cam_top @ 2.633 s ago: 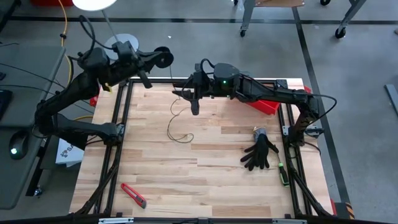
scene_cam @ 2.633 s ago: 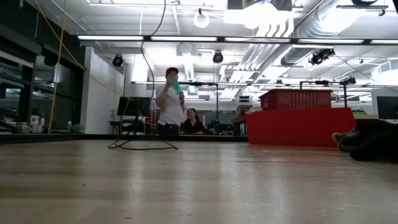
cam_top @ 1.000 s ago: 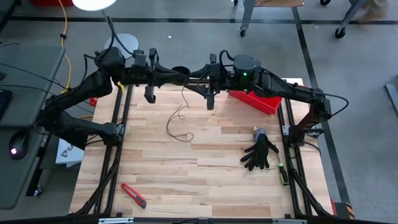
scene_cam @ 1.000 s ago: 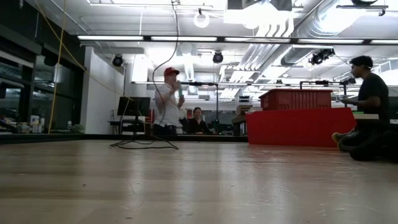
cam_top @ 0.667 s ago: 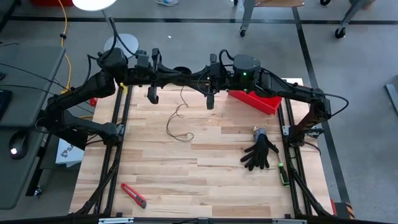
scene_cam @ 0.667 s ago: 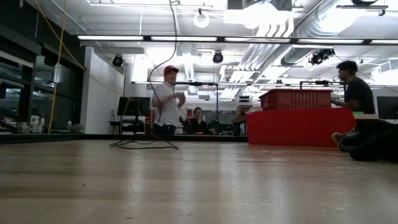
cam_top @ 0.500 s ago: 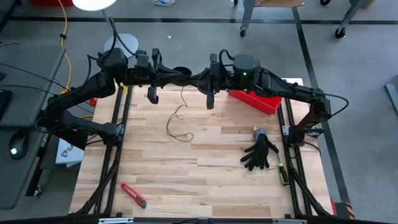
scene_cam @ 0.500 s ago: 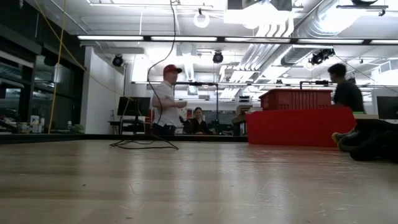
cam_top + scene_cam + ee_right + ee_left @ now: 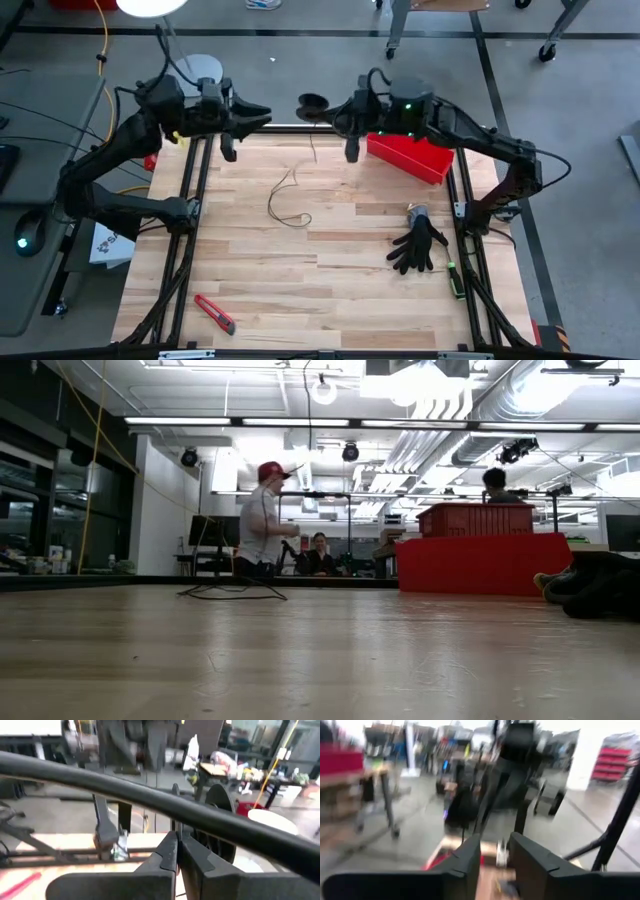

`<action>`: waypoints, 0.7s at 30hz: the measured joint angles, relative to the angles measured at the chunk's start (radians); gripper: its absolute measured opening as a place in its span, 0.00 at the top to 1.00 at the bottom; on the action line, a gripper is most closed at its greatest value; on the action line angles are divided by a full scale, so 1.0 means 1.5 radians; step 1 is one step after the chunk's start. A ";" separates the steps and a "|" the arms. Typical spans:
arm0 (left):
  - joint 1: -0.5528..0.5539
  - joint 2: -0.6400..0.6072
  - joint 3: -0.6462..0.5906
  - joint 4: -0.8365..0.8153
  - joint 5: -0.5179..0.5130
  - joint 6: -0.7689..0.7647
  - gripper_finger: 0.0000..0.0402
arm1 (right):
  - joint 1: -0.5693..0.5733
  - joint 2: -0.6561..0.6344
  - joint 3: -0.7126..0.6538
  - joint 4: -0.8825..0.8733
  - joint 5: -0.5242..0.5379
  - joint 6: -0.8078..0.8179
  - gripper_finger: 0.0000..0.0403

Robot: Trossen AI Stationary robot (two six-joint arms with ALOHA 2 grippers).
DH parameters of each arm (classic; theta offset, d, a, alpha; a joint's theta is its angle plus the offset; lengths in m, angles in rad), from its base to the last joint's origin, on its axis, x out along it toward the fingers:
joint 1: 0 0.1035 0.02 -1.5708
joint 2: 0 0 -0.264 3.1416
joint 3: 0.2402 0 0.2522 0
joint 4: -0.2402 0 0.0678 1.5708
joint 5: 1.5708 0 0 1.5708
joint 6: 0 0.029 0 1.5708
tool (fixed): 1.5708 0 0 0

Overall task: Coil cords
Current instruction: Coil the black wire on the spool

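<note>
Spool [image 9: 313,101] first: you see it in the air just beyond the far edge of the table [image 9: 330,295], a small round black disc at the tip of your right gripper [image 9: 334,108]. In the right wrist view the two fingers [image 9: 167,852] are pressed together with no gap, and the black disc [image 9: 221,820] sits directly behind their tips, so this gripper seems to pinch the spool by its edge.

From the spool the thin dark cord [image 9: 286,190] hangs down to the wood. It runs toward the near side and ends in a loose open loop on the far left part of the table. In the low view the loop [image 9: 232,592] lies flat, far back on the surface.

Your left gripper [image 9: 262,114] is to the left of the spool, also above the far edge, and it does not touch the spool. In the left wrist view its fingers [image 9: 470,857] stand apart with a clear gap, and nothing is between them.

On the right side of the table you have a red bin [image 9: 405,158] at the far edge and a black glove [image 9: 418,248] nearer. A red utility knife [image 9: 214,313] lies at the near left corner.

Beyond the table a person in a red cap [image 9: 265,520] stands in the room.
</note>
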 joint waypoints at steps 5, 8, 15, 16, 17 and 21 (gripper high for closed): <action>0.004 0.003 -0.006 -0.029 -0.020 -0.019 0.62 | -0.010 0.005 0.000 0.057 -0.071 0.057 1.00; 0.004 0.022 -0.014 0.030 -0.014 -0.043 0.58 | -0.008 0.016 0.000 0.078 -0.092 0.066 1.00; -0.006 0.052 -0.014 0.080 0.063 -0.074 0.55 | -0.008 0.017 0.000 0.107 -0.095 0.067 1.00; -0.010 0.056 -0.014 0.080 0.063 -0.070 0.55 | -0.008 0.017 0.000 0.107 -0.096 0.069 1.00; -0.012 0.059 -0.014 0.079 0.064 -0.067 0.55 | -0.008 0.018 0.000 0.106 -0.100 0.073 1.00; -0.012 0.070 -0.014 0.081 0.064 -0.059 0.55 | -0.008 0.023 0.000 0.110 -0.116 0.079 1.00</action>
